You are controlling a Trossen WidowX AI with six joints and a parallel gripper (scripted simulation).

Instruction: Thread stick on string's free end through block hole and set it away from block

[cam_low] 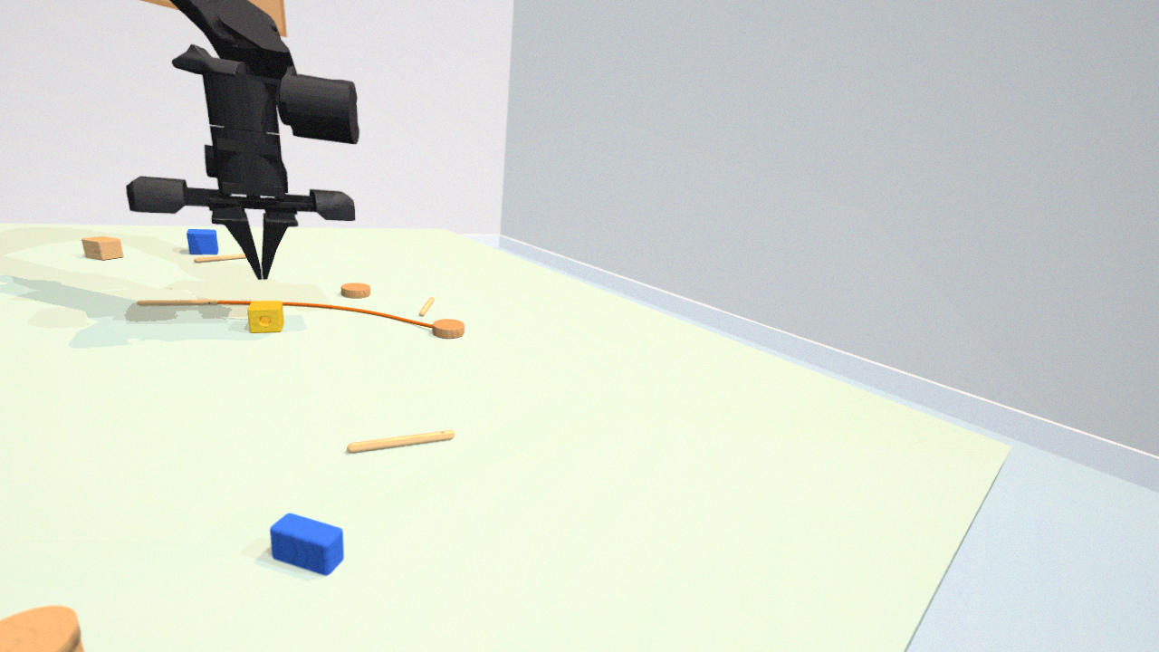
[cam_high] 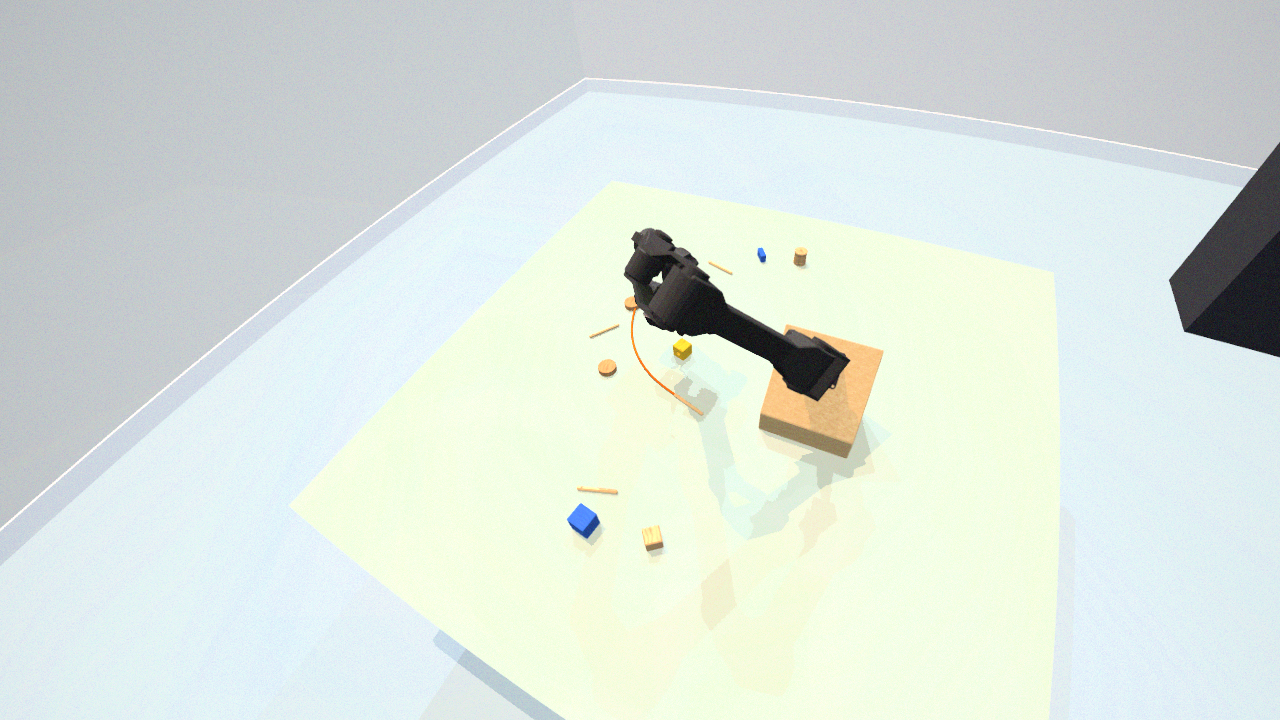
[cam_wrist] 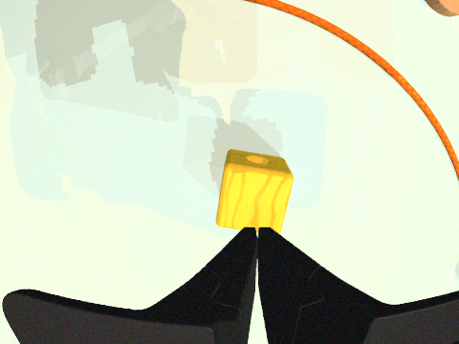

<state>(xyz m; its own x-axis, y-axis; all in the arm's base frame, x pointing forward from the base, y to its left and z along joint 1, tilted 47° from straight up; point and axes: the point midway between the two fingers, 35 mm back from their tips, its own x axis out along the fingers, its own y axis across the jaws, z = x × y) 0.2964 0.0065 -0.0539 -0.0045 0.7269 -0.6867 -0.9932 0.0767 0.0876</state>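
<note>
The yellow block (cam_high: 682, 350) (cam_low: 265, 317) (cam_wrist: 255, 196) stands on the table, its hole showing on a side face. The orange string (cam_high: 636, 348) (cam_low: 331, 307) (cam_wrist: 392, 72) curves past it from the round button (cam_high: 631, 303) (cam_low: 447, 328) to the thin stick (cam_high: 689, 405) (cam_low: 174, 302). The stick lies flat on the table, outside the wrist view. My gripper (cam_low: 263, 278) (cam_wrist: 256, 239) is shut and empty, its tips pointing down above the table. In the wrist view the tips overlap the block's near edge; in the exterior view they show above the block.
A second button (cam_high: 606, 367) (cam_low: 355, 290) and a short loose stick (cam_high: 604, 331) (cam_low: 426, 306) lie near the string. Other loose sticks (cam_high: 597, 490) (cam_low: 401, 442), a blue cube (cam_high: 583, 521), a wooden block (cam_high: 652, 538), a small blue block (cam_low: 306, 543) and a wooden cylinder (cam_high: 800, 257) lie farther off.
</note>
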